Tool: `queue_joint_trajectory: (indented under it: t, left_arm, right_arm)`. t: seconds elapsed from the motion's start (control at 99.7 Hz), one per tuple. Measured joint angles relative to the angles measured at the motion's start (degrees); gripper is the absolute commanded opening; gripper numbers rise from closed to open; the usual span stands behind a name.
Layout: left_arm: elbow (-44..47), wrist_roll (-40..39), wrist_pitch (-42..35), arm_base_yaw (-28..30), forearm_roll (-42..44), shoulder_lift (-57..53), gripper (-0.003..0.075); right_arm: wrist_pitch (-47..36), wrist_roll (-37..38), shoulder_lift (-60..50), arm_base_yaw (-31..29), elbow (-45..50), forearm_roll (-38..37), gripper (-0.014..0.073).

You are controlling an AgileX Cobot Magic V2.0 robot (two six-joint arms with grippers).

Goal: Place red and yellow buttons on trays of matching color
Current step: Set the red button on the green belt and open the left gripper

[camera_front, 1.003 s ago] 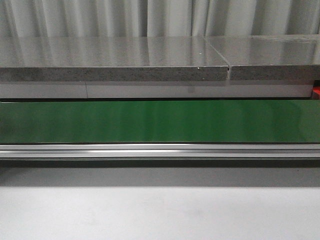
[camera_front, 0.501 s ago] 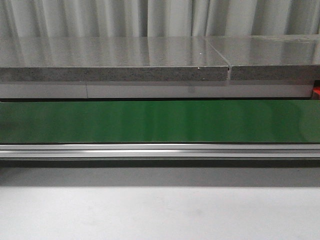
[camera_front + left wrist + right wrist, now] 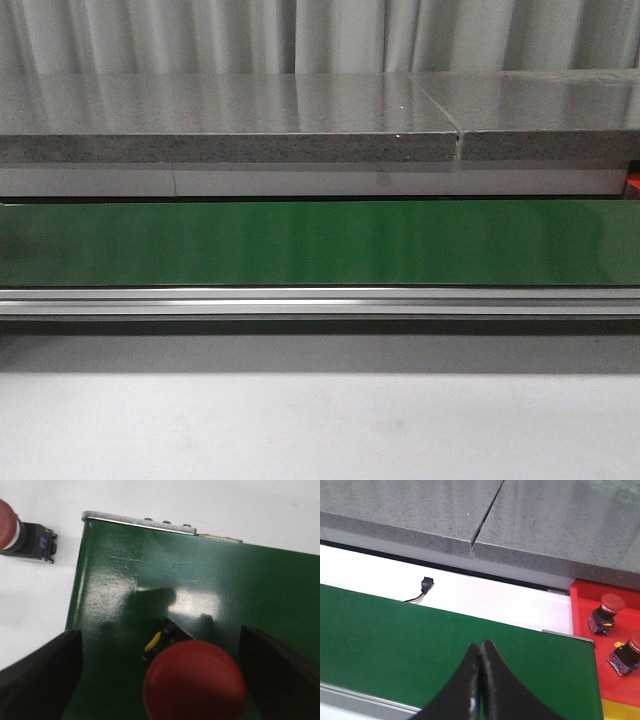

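Button (image 3: 194, 681) between open left claw (image 3: 160, 680) fingers

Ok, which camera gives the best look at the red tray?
The right wrist view. It shows the red tray beside the end of the green conveyor belt, with two red buttons already on it. The front view catches only a red sliver at its right edge, and the left wrist view shows none of it.
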Motion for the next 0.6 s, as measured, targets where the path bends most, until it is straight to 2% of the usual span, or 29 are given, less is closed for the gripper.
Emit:
queue_joint_trajectory:
  t: [0.241,0.602]
  left_arm:
    - [-1.3,1.4,0.0,-0.3,-0.9,-0.1,0.0672]
    - [-10.1,1.4,1.6,-0.5,-0.9,-3.1,0.0672]
  right_arm:
    - [0.0,0.0,0.0,0.0,0.0,0.0,-0.0068]
    - [0.0,0.0,0.0,0.0,0.0,0.0,-0.0068]
